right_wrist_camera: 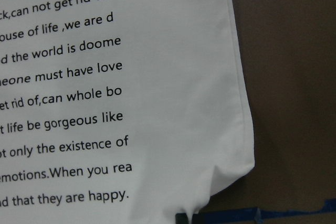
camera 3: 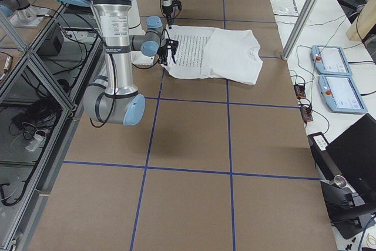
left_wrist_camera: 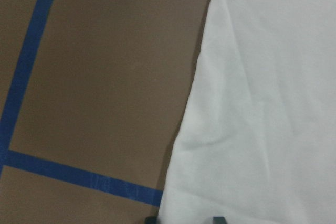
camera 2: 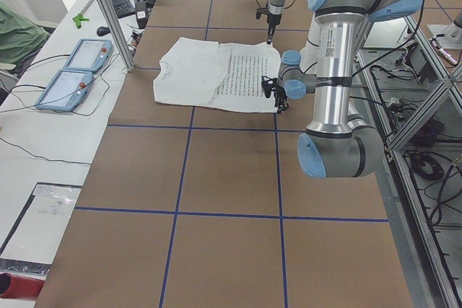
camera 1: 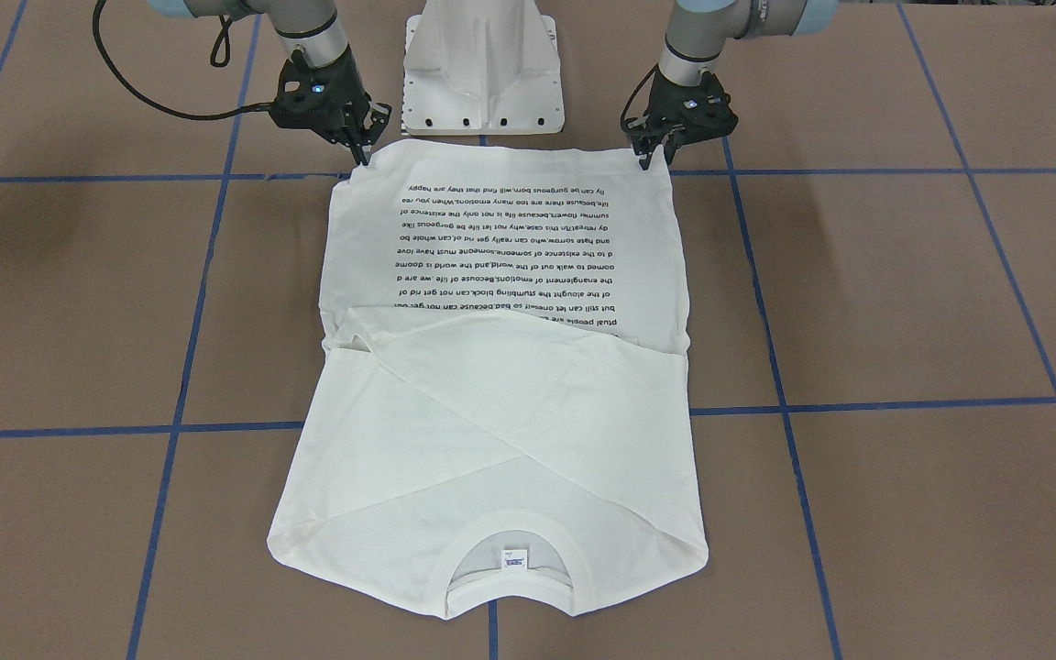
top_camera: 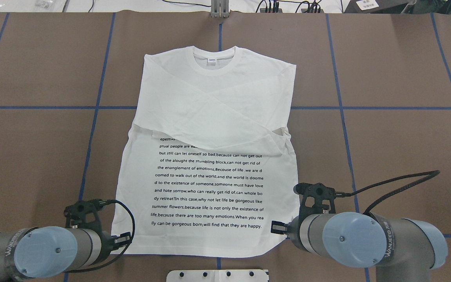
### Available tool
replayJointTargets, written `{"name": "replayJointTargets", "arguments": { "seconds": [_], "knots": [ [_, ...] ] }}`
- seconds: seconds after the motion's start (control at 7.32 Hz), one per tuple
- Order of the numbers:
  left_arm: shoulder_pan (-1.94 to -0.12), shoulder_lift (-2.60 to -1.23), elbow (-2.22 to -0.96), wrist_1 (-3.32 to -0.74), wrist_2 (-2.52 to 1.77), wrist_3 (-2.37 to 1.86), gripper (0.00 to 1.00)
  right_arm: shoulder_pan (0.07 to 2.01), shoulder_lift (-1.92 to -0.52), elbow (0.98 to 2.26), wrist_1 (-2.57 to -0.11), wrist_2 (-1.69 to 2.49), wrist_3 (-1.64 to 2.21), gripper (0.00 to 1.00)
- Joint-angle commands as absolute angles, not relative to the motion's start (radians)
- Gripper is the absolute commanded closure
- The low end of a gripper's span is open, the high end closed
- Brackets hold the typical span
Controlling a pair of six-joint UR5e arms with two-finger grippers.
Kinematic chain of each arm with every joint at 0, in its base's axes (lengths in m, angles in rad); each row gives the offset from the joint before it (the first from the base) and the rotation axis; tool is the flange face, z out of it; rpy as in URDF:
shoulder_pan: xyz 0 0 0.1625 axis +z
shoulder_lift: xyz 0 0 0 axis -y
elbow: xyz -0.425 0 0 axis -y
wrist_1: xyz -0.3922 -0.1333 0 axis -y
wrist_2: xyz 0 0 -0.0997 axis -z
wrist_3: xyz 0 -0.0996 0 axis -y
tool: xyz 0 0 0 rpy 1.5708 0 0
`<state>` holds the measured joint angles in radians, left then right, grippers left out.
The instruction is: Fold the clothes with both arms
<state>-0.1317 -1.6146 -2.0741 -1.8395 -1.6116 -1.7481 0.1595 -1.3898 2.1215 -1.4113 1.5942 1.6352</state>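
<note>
Brown taped table (top_camera: 33,137): white shirt (top_camera: 210,117) lies flat at centre, sleeves crossed, hem nearest the robot. Left gripper (top_camera: 127,237) is at the left hem corner, tips apparently spread astride the edge. Right gripper (top_camera: 278,227) pinches the right corner. Next, probably: secure the left grip, lift both corners level, carry toward the collar.

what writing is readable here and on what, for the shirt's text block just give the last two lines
"life,because there are too many emotions.When you rea" on the T-shirt
"lly can be gorgeous born,will find that they are happy." same T-shirt, last line
"WANJEED" on the right arm; characters after it too small; likely the same on the left arm
Neck label: too small to read
</note>
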Motion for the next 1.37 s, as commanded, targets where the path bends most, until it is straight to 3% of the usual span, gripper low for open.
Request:
{"name": "replayJointTargets", "arguments": {
  "seconds": [0.0,0.27,0.82,1.23],
  "knots": [
    [-0.129,-1.615,-2.077,-1.839,-1.614,-1.749,0.70,0.163,-1.390,2.121,-1.411,1.595,1.635,1.00],
    [-0.126,-1.615,-2.082,-1.835,-1.615,-1.747,1.00,0.163,-1.390,2.121,-1.411,1.595,1.635,1.00],
    [-0.138,-1.606,-2.212,-1.812,-1.669,-1.750,1.00,0.193,-1.396,2.134,-1.411,1.620,1.620,1.00],
    [-0.146,-1.583,-2.301,-1.781,-1.712,-1.738,1.00,0.289,-1.459,2.248,-1.414,1.837,1.597,1.00]
  ]
}}
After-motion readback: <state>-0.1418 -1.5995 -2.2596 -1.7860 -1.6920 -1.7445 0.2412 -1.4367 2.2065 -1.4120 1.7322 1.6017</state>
